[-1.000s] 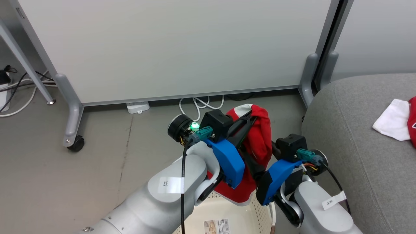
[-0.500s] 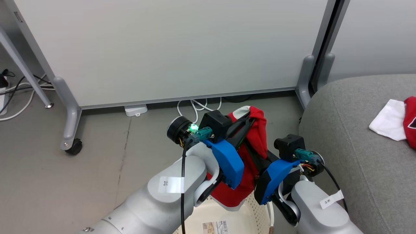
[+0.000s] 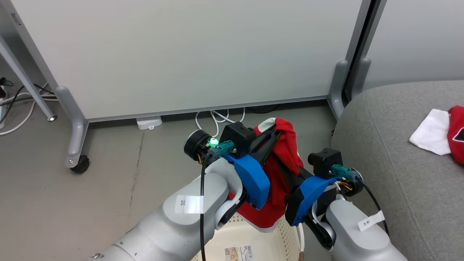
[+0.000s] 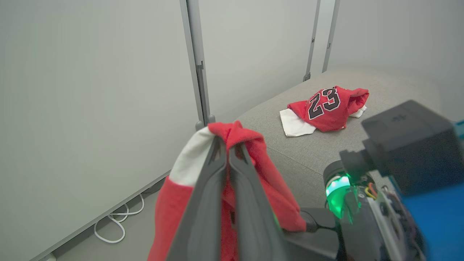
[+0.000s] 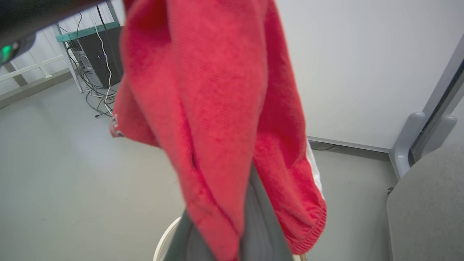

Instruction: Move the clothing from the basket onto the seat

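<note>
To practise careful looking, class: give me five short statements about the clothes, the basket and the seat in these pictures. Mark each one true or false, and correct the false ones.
1. The left gripper is shut on a red garment with a white stripe. True.
2. The number 23 jersey lies in the basket. False: it lies on the grey seat.
3. White fabric lies on the seat, touching the jersey. True.
4. The basket is piled full of clothes. False: its floor shows bare, with a barcode sticker on it.
5. The held garment rests on the seat. False: it hangs from the gripper above the basket.
</note>
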### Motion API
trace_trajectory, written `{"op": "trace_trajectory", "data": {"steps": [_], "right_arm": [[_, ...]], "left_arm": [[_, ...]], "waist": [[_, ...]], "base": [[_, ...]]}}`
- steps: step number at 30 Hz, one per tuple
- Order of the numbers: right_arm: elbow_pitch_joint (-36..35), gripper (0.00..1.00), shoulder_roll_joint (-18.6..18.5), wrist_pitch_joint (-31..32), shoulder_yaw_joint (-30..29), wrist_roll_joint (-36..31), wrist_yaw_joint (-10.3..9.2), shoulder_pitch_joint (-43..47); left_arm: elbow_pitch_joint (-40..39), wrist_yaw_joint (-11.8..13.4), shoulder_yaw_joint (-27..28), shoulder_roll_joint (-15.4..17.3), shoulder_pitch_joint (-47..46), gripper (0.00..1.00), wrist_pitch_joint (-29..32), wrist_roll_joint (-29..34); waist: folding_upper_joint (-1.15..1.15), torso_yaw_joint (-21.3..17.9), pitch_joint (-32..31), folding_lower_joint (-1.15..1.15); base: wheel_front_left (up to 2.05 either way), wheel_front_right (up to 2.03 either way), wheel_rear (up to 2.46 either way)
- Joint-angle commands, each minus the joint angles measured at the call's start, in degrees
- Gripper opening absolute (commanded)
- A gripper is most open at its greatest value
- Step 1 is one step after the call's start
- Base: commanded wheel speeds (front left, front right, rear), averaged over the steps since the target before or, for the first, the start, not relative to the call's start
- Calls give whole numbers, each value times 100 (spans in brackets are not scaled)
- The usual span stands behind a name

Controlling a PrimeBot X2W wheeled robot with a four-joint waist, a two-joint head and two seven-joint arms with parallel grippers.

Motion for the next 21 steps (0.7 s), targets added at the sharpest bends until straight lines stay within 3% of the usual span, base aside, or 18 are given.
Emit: {"op": "trace_trajectory", "data": {"steps": [1, 2, 3, 21], "right_arm": [[30, 0, 11, -33, 6, 14, 1, -89], [39, 0, 11, -38, 10, 14, 1, -100], [48, 0, 11, -37, 13, 17, 1, -108], [139, 0, 12, -106, 11, 58, 1, -183]], "left_arm": [[7, 6, 27, -1, -32, 33, -37, 1], [6, 4, 37, -1, -31, 61, -35, 0], [7, 2, 45, -1, -23, 100, -35, -11], [49, 45, 185, 0, 92, 100, -34, 69]], "waist": [[0, -1, -2, 0], [0, -2, -2, 0], [0, -3, -3, 0], [0, -12, 19, 0]], "base": [[0, 0, 0], [0, 0, 0], [0, 0, 0], [0, 0, 0]]}}
